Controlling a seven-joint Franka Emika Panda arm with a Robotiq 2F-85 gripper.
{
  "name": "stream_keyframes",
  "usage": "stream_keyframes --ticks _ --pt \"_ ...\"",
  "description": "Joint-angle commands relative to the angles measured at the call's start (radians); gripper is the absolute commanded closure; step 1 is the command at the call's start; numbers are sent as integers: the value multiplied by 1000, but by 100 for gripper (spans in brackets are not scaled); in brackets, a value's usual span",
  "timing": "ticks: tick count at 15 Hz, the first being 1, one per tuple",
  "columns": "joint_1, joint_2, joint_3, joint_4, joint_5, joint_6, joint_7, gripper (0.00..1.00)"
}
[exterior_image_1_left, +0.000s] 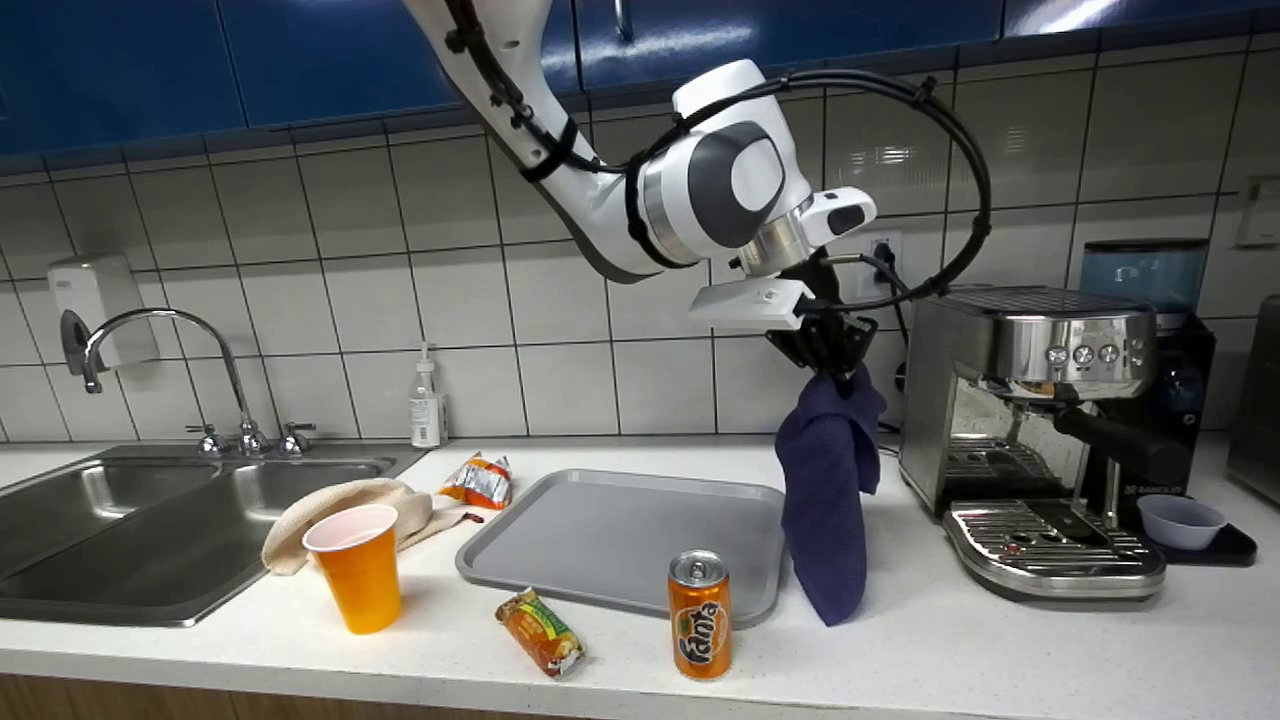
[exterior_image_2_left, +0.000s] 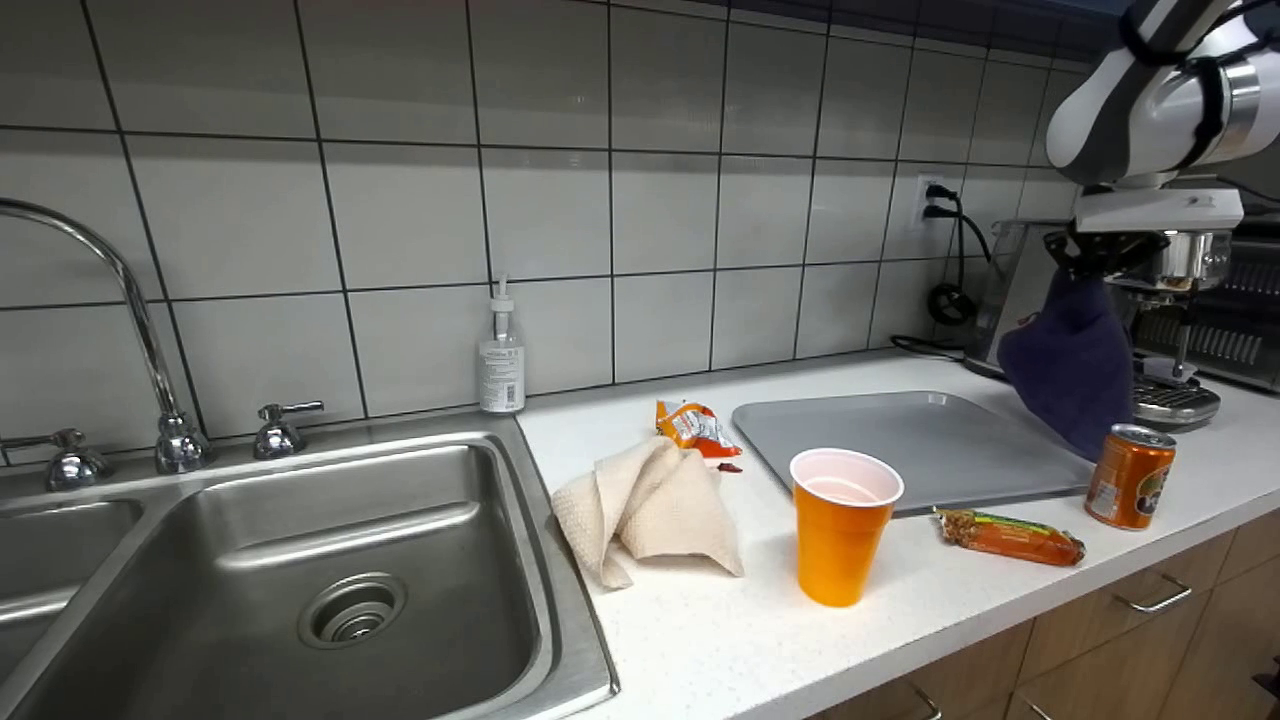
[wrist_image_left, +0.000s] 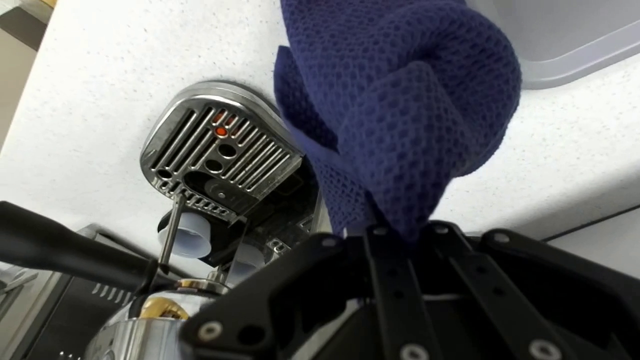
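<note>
A dark purple, dimpled cloth (exterior_image_1_left: 828, 490) hangs from the black gripper (wrist_image_left: 411, 235), its jaws clamped on the bunched top of the fabric, between a grey rectangular tray (exterior_image_1_left: 610, 540) and a silver metal espresso machine (exterior_image_1_left: 935, 400) on a white speckled counter (exterior_image_1_left: 950, 640); whether its lower end meets the surface is unclear. Near the tray stands an orange Fanta can (exterior_image_1_left: 700, 620); an orange-wrapped packet (exterior_image_1_left: 541, 634) lies close by, and an orange plastic cup (exterior_image_1_left: 360, 582) stands nearer the stainless-steel sink (exterior_image_2_left: 575, 640).

Purple cloth (wrist_image_left: 400, 130): we see matt, honeycomb-textured fabric
Tray (exterior_image_1_left: 620, 540): smooth, matt, plastic-looking to us
Can (exterior_image_1_left: 700, 615): glossy metal
Sink (exterior_image_2_left: 450, 580): satin metal
</note>
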Motion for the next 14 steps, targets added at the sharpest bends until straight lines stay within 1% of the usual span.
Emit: stream_keyframes --ticks 1,10,11,12,13,14 --pt "-11 34 1 20 -2 -22 36 98" --pt "-12 109 0 49 8 -35 73 97" --pt "-9 113 -2 51 6 -37 78 66" --pt "-7 115 -4 52 4 -36 83 64" --pt "-7 114 -3 53 5 -36 85 58" --pt "-7 113 -2 52 6 -35 86 50"
